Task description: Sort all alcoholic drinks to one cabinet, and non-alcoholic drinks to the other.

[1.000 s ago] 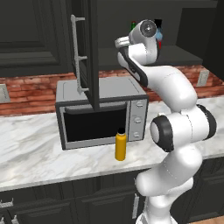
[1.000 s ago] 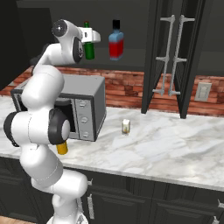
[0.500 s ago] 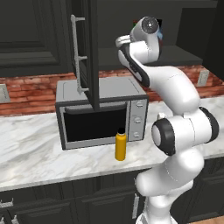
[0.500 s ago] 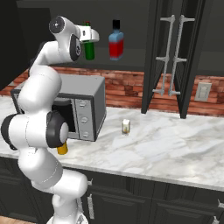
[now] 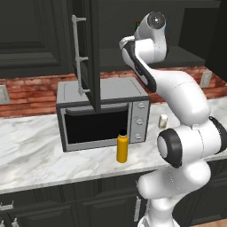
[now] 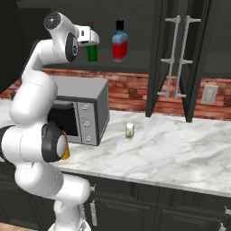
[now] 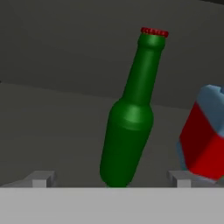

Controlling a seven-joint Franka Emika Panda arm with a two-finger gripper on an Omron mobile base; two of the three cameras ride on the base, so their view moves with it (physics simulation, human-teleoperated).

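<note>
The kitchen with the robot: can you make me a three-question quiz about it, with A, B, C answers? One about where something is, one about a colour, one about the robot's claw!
1. Where is the green bottle?
A. In the upper cabinet, beside the blue-and-red bottle
B. On top of the microwave
C. On the floor

2. What colour is the green bottle's cap?
A. Black
B. Red
C. Yellow

3. How is the gripper?
A. Shut on the yellow bottle
B. Shut on nothing
C. Open, fingers either side of the green bottle's base

Answers:
1. A: the right base view shows both bottles up in the cabinet.
2. B: the hand view shows a red cap on its neck.
3. C: the hand view shows the fingertips wide apart, clear of the glass; the yellow bottle stands on the counter.
</note>
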